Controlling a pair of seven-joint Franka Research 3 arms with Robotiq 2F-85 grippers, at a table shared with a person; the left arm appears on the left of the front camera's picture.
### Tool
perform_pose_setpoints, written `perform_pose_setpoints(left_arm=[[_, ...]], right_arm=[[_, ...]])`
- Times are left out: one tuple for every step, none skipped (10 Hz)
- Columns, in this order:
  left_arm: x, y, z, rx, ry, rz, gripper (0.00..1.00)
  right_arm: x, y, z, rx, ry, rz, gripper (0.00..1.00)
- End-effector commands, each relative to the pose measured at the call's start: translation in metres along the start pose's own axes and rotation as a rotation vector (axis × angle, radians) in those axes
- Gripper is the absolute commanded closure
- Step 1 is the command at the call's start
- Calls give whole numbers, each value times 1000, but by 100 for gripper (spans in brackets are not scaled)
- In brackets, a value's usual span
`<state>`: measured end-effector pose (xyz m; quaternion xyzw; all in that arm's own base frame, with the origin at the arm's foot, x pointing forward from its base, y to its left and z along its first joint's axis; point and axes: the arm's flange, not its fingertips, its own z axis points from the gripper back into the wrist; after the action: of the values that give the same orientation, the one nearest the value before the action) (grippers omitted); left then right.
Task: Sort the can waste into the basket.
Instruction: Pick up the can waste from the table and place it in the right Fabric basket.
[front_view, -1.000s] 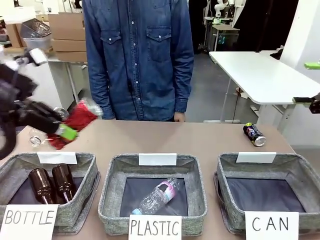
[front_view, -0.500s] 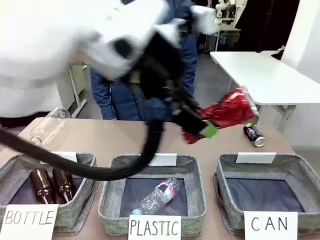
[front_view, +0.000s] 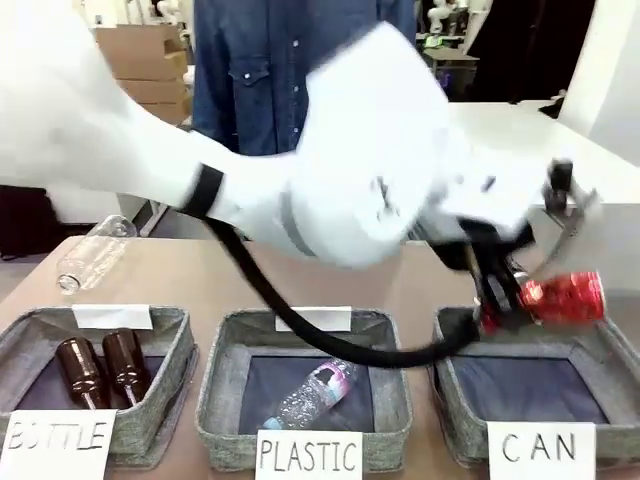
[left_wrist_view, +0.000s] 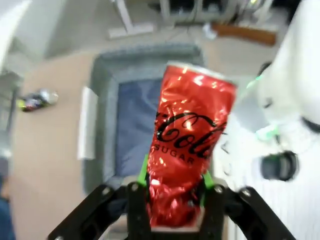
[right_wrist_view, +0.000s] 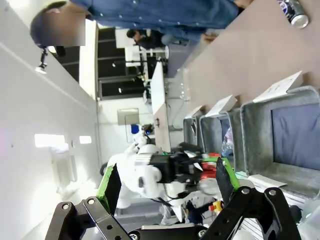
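**Over the CAN basket (front_view: 452, 400): red can held above the lining**

Over the right-hand bin, the left arm reaches across the middle, and its left gripper (front_view: 497, 296) is clamped on the crushed red can (front_view: 556, 298). From the left wrist, the green pads pinch the can's crumpled lower end, and the grey walls and dark lining lie directly beneath. In the front view the can lies sideways above the basket's far rim, not touching it. The dark Pepsi can (left_wrist_view: 34, 100) lies on its side on the surface (front_view: 200, 280), just beyond the basket's white card. The right gripper (right_wrist_view: 165, 182) hangs wide apart, holding nothing. A person in denim (front_view: 250, 70) stands at the far edge.
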<state>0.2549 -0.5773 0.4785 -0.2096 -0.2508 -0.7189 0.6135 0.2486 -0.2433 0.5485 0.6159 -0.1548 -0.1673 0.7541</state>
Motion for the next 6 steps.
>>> perform_pose_setpoints(left_arm=[[37, 16, -38, -33, 80, 21, 61], [34, 15, -51, -18, 104, 18, 61], [29, 16, -57, -22, 121, 26, 61], [26, 19, -57, -16, 128, 37, 61], [24, 21, -56, -15, 128, 44, 61], [21, 23, -56, -8, 131, 42, 61]], right_arm=[[-2, 1, 0, -1, -12, 3, 0], [-2, 1, 0, -1, -12, 3, 0], [-2, 1, 0, -1, -12, 3, 0], [-2, 1, 0, -1, -12, 3, 0], [-2, 1, 0, -1, -12, 3, 0], [-2, 1, 0, -1, -12, 3, 0]])
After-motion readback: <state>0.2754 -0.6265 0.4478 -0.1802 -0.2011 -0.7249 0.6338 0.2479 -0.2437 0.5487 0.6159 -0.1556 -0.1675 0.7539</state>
